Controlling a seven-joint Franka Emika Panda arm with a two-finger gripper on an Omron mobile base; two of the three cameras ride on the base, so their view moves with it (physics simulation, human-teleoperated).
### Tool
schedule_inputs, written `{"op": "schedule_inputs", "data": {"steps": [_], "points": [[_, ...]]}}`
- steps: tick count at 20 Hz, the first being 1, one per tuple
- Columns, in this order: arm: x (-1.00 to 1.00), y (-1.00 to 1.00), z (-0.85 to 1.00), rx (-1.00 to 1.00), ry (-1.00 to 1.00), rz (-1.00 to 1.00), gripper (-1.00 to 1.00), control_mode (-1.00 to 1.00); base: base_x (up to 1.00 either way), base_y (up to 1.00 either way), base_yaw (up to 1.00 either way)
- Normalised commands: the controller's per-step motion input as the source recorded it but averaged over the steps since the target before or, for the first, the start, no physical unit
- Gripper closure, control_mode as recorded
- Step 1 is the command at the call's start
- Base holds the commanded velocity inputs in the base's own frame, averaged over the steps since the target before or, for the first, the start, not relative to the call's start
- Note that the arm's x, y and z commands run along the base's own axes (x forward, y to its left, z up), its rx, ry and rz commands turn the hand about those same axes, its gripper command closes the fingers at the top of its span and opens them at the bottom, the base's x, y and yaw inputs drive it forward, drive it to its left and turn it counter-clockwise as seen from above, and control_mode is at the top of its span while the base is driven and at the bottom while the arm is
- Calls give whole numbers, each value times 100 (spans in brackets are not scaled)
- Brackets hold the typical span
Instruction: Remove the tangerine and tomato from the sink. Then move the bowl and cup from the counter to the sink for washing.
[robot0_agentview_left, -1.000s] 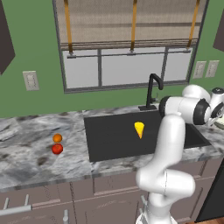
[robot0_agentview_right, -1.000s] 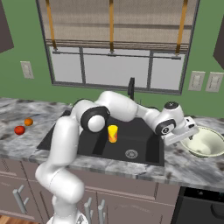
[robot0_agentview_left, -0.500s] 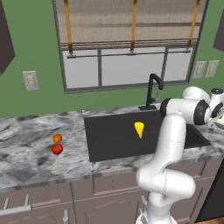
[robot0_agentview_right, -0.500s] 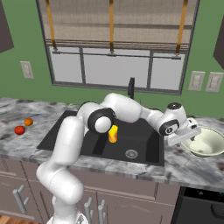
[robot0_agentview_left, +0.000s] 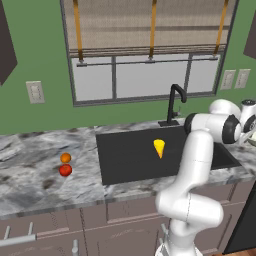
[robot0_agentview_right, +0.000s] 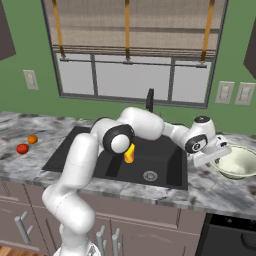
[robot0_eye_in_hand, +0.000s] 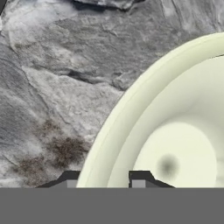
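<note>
Hand (robot0_eye_in_hand: 104, 178) straddling rim of bowl (robot0_eye_in_hand: 175, 131) on counter (robot0_eye_in_hand: 52, 87), at 3 o'clock from sink (robot0_agentview_right: 165, 160); grip unconfirmed, closure hard to tell. Possibly slipping off thin rim, tipping when lifted.

Cup (robot0_agentview_left: 159, 148) in sink (robot0_agentview_left: 120, 160), bowl (robot0_agentview_right: 239, 162), tangerine (robot0_agentview_left: 65, 158), tomato (robot0_agentview_left: 65, 170) on counter (robot0_agentview_left: 30, 170)

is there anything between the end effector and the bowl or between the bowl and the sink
Nothing visible does. In the hand view the end effector straddles the bowl rim, one fingertip on each side. Bare counter lies between the bowl and the sink; the cup lies inside the basin, toward its middle.
</note>
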Motion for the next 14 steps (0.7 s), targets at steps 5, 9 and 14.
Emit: {"op": "schedule_inputs", "data": {"steps": [5, 9, 14], "points": [[-1, 0, 9, 3, 0, 0, 100, -100, 0, 0, 0], [-4, 0, 22, 0, -5, 0, 100, -100, 0, 0, 0], [-13, 3, 31, 0, -17, 0, 100, -100, 0, 0, 0]]}}
